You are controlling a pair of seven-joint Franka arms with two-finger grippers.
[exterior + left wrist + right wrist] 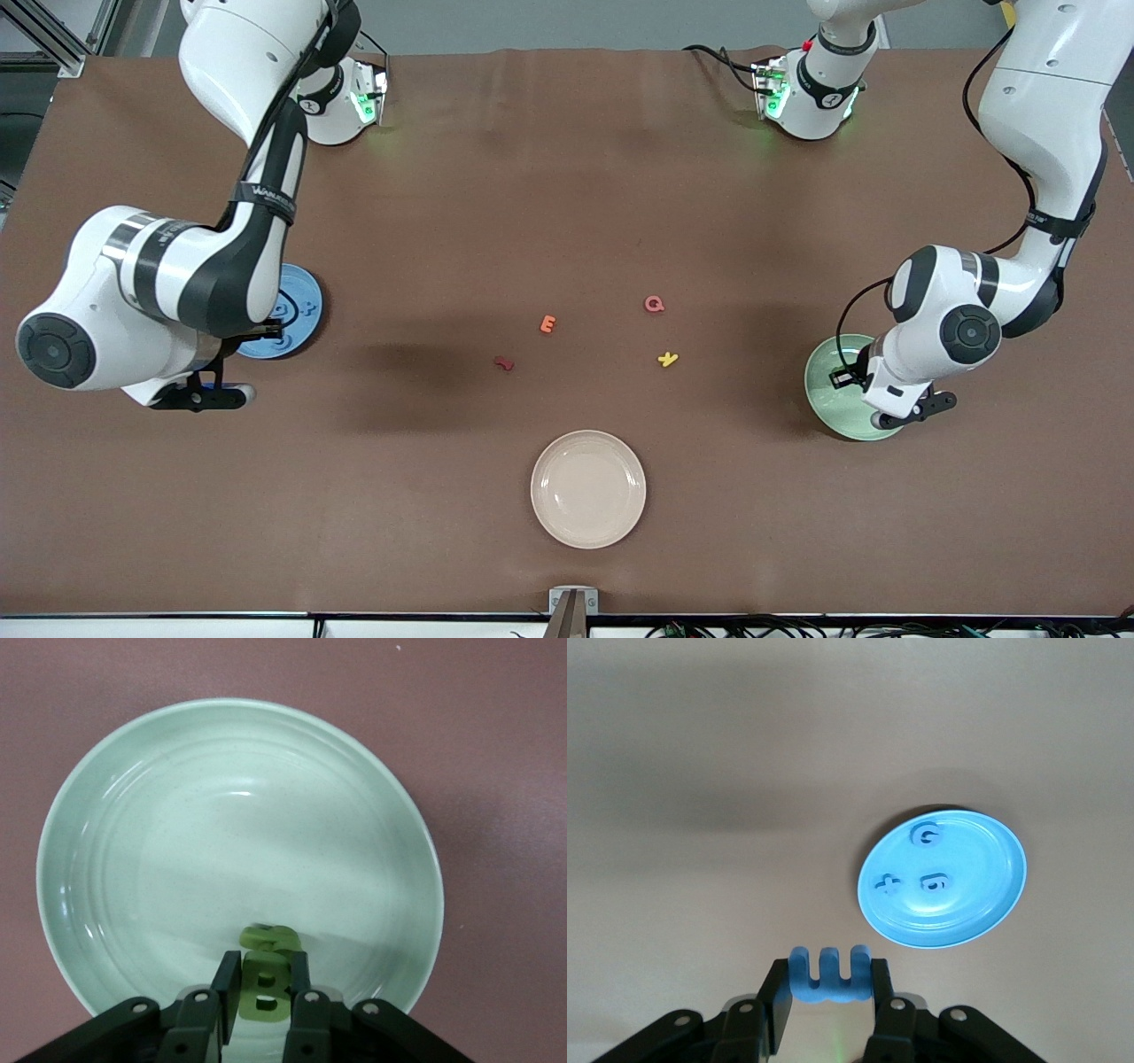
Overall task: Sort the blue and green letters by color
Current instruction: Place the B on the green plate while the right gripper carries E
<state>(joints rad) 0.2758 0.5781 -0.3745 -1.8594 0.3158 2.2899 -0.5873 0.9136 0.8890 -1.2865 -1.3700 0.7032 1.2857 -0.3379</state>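
Brown table: left gripper (264,992) pinches a green letter B (265,990) over the green plate (106,797); right gripper (830,988) pinches a blue letter m (830,974) near the blue plate (983,895), which already holds three blue letters (930,884), ready for colour-matched drops.

Both arms reach from their bases and bend down at the elbow toward the counter. The left end effector (263,992) hangs low over the green plate (106,815), its 2 fingers clamped on the green letter B (264,990). The right end effector (829,988) hovers above the counter beside the blue plate (992,868), fingers pinching the blue letter m (829,976).
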